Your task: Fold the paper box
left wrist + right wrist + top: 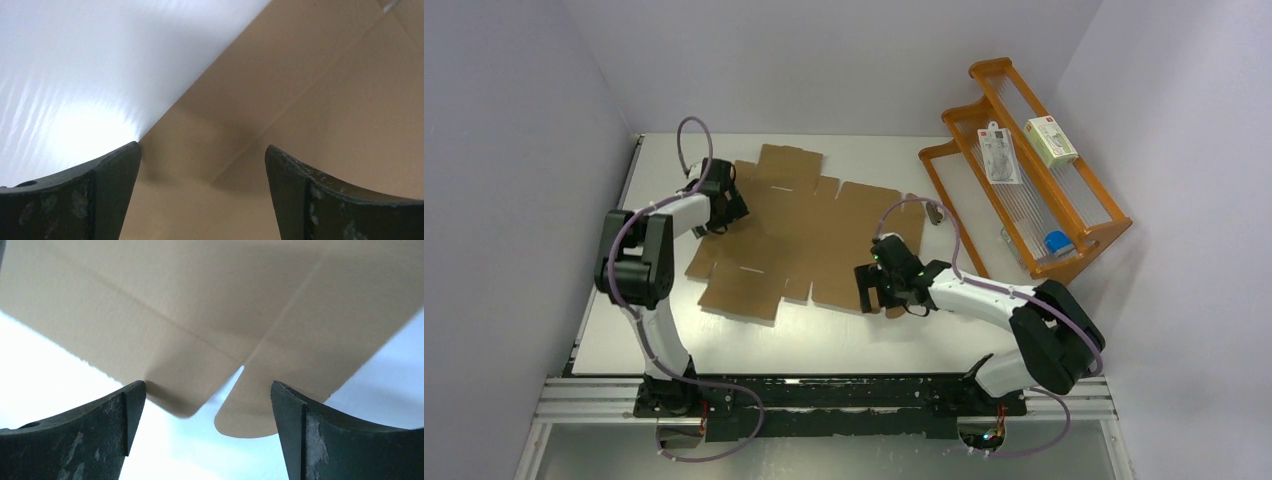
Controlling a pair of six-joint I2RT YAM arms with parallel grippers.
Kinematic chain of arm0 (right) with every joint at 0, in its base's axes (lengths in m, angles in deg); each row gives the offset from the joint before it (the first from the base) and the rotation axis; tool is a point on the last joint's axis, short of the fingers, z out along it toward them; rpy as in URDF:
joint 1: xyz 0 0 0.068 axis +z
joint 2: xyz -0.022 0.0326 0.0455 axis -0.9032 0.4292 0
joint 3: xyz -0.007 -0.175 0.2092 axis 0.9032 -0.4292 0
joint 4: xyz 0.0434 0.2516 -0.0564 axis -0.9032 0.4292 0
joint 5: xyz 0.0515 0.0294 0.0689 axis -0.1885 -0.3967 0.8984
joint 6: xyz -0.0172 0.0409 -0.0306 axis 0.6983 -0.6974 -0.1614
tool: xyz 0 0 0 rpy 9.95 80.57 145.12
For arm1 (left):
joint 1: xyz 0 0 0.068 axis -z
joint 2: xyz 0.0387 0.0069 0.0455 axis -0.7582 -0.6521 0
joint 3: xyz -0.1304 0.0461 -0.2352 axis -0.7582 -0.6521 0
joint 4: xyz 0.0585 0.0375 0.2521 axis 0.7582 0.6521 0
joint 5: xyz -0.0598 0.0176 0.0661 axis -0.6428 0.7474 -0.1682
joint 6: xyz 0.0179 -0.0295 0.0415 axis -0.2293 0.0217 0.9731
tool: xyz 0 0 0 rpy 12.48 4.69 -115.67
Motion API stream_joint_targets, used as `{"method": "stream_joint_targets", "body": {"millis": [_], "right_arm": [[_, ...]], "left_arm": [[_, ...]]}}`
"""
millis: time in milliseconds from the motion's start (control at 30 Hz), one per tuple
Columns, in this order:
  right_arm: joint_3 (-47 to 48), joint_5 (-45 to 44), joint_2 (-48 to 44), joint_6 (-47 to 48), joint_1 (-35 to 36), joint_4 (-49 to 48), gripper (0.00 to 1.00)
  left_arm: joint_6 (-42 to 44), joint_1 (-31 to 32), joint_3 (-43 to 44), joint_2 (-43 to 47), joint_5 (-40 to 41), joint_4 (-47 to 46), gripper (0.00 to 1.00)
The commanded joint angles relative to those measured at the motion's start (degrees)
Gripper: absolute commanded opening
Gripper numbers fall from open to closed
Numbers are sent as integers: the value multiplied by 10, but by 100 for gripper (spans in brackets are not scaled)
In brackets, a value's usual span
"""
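The paper box point(809, 230) is a flat brown die-cut cardboard sheet lying unfolded in the middle of the white table. My left gripper point(724, 207) is open at the sheet's left edge; in the left wrist view the cardboard point(280, 90) fills the space between and beyond my fingers point(110, 195). My right gripper point(879, 288) is open at the sheet's near right corner. In the right wrist view two rounded flap corners point(250, 410) with a slit between them lie just ahead of my fingers point(300, 440).
An orange wooden rack point(1024, 180) stands at the back right, holding a small white-and-green carton point(1051, 140), a blister pack point(999, 152) and a blue item point(1056, 243). White walls enclose the table on three sides.
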Motion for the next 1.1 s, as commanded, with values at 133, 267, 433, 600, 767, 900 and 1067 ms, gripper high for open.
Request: {"method": "stream_joint_targets", "body": {"millis": [133, 267, 433, 600, 767, 900, 1067], "right_arm": [[37, 75, -42, 1, 78, 88, 100], [124, 20, -25, 62, 72, 133, 100], [209, 17, 12, 102, 7, 112, 100], [242, 60, 72, 86, -86, 34, 100], [261, 47, 144, 71, -128, 24, 100], [243, 17, 159, 66, -131, 28, 100], [199, 35, 156, 63, -129, 23, 100]], "left_arm": [[62, 19, 218, -148, -117, 32, 93], [61, 21, 244, -111, -103, 58, 94], [19, 21, 142, 33, -46, 32, 97], [-28, 25, 9, 160, -76, 21, 97], [-47, 35, -113, 255, -137, 12, 97], [-50, 58, -186, 301, -145, 12, 97], [-61, 61, -221, 286, -149, -13, 96]]}}
